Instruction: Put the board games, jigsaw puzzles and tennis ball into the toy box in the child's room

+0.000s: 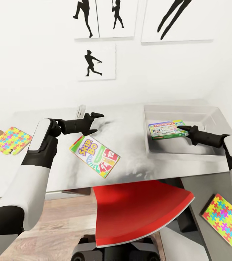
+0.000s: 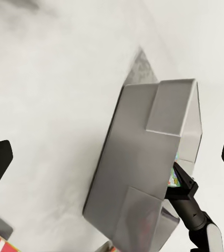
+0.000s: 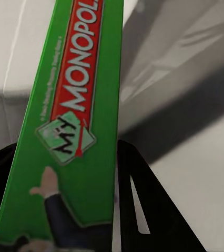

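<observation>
Monopoly box [image 1: 166,129] hangs over the toy box [image 1: 210,115] at the right of the head frame, pinched at its right-hand end by the right claw [image 1: 187,131], whose dark fingers clamp the green-edged lid in the right wrist view. The game's long axis runs left to right, roughly along the bin's length, so a release would seemingly drop it flat inside. Left claw [image 1: 94,121] hovers at centre-left with its jaws spread and nothing between them, just above the grey surface [image 1: 130,170]. Skip-Bo game [image 1: 94,156] lies flat directly below that claw in the frame, tilted, its long axis running from upper left to lower right; the left arm is plainly the nearer one for it, and the bin sits to the game's right. One jigsaw puzzle [image 1: 9,140] rests at the far left edge of the surface, a second puzzle [image 1: 223,215] at the lower right on the darker wing. Red seat [image 1: 137,212] fills the lower centre, and black baseball silhouettes [image 1: 92,63] hang on the white wall above. Neither the tennis ball nor the blue game can be made out.
</observation>
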`<state>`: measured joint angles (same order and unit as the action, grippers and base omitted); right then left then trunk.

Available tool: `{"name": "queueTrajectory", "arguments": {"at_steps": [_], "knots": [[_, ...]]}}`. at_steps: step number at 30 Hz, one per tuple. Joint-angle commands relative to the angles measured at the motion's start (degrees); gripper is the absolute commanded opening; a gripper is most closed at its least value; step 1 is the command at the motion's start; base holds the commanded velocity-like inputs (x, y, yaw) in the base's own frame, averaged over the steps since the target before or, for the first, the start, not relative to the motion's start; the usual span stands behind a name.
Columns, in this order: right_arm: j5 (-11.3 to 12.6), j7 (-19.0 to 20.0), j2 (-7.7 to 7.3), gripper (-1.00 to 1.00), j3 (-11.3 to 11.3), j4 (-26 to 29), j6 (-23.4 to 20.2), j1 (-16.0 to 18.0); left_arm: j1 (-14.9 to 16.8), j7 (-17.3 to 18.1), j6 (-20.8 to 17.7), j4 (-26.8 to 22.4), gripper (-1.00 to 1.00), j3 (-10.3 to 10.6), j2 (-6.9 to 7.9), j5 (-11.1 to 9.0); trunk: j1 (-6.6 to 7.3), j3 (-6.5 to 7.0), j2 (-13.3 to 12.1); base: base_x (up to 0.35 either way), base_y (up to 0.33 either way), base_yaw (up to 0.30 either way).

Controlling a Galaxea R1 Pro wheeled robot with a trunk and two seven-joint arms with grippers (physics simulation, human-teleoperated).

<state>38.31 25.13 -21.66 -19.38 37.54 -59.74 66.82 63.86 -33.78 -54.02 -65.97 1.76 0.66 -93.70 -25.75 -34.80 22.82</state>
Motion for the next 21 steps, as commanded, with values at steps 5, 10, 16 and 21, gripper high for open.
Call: {"name": "queueTrajectory", "arguments": {"at_steps": [5,10,16,21], "knots": [[-0.5,0.5,0.09,-1.00,-0.3,0.0,-0.3,0.0,0.0,-0.6,0.1,0.0,1.00,0.1,0.04,-0.6,-0.03,-0.23,0.1,0.000,0.000,0.000],[-0.5,0.5,0.11,-1.00,-0.3,0.1,-0.3,0.0,0.0,-0.6,0.1,0.0,1.00,0.1,0.04,-0.6,-0.03,-0.29,0.1,0.000,0.000,0.000],[-0.5,0.5,0.22,-1.00,-0.3,0.1,-0.3,-0.1,0.0,-0.6,0.1,0.0,1.00,0.1,0.04,-0.6,-0.03,-0.32,0.1,0.000,0.000,0.000],[-0.5,0.5,0.36,-1.00,-0.3,0.1,-0.3,-0.1,0.0,-0.6,0.1,0.0,1.00,0.1,0.04,-0.6,-0.03,-0.33,0.1,0.000,0.000,0.000]]}}
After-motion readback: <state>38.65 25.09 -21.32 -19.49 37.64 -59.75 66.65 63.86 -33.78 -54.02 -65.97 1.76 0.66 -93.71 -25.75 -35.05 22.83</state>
